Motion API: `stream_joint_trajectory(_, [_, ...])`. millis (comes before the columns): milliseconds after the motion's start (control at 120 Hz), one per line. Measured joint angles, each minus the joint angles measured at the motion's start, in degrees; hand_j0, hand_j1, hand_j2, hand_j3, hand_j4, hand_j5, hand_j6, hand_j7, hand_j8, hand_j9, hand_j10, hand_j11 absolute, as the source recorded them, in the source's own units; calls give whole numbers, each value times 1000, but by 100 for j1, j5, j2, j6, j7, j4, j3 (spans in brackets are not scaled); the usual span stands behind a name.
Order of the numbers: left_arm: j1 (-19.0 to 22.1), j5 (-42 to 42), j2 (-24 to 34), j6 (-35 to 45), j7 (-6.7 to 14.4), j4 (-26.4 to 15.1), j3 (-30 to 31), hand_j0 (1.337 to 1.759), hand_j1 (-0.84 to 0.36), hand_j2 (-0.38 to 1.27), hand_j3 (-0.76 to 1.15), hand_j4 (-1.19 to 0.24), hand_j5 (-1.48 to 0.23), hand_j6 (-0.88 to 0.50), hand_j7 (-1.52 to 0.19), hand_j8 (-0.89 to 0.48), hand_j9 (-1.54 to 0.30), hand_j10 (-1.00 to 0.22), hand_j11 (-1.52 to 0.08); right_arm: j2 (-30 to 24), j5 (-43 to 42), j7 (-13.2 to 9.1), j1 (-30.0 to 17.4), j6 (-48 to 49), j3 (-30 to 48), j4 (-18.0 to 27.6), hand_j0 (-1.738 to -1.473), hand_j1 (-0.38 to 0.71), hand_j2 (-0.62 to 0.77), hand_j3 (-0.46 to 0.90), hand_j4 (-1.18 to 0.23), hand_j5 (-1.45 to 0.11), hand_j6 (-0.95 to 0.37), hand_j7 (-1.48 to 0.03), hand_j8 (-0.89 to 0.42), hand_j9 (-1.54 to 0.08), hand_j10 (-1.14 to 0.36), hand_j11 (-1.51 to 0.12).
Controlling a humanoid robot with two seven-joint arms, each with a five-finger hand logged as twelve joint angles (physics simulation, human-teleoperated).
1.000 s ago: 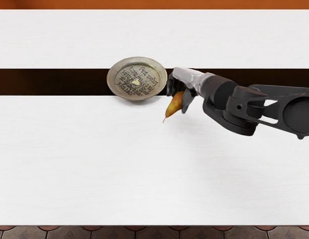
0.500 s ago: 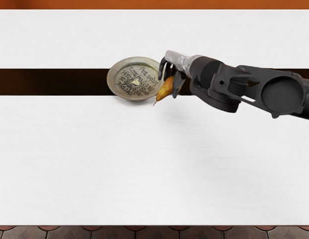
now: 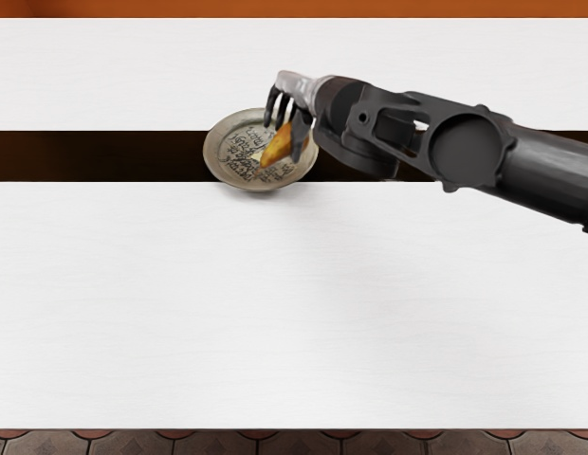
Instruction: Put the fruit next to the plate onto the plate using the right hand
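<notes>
Right arm [image 3: 465, 147]: dark, thick, in from the right edge, slanting up and left across the dark gap [image 3: 85, 156] between the two white slabs.

Right hand [image 3: 284, 112] at its end, above the right half of the plate [image 3: 223, 142]. Fingers [image 3: 271, 106] curled downward, clamped on the fruit [image 3: 278, 145].

Fruit: yellow-orange, pear-shaped, tilted, narrow end down and to the left, broad end up inside the grip. Positioned over the plate's right half, inside the rim line. Resting on the plate or held just above it: cannot tell.

Plate: round, greyish, patterned centre, bridging the dark gap. Far rim over the edge of the far slab, near rim over the far edge of the near table [image 3: 294, 303]. Right rim partly hidden by hand and wrist.

Room: broad white tabletop nearward of the plate, running to both picture edges. Left of the plate, open gap and white surface as far as the frame edge. To the right of the plate, arm overhead. Strip of tiled floor [image 3: 294, 442] below the table's near edge.
</notes>
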Motion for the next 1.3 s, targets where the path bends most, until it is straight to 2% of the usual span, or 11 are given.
stream_joint_trajectory(158, [0,1,0,0,1,0,0,1658,349,0,0,0,0,0,0,0,0,0,0,305,3,2,129,163,55,-641,-1657,295,513,0,-708,-902,-652,-912,-543,-916,-700,-917])
stream_joint_trajectory(375, [-9,0,0,0,-1,0,1,1658,349,0,0,0,0,0,0,0,0,0,0,383,0,1,313,301,86,-1118,-1658,286,480,0,-700,-885,-646,-899,-545,-905,-690,-905])
stream_joint_trajectory(1300, [0,0,0,0,2,0,1,1658,349,0,0,0,0,0,0,0,0,0,0,394,22,1,486,899,701,-1413,-1658,283,481,0,-701,-879,-648,-896,-552,-901,-689,-900])
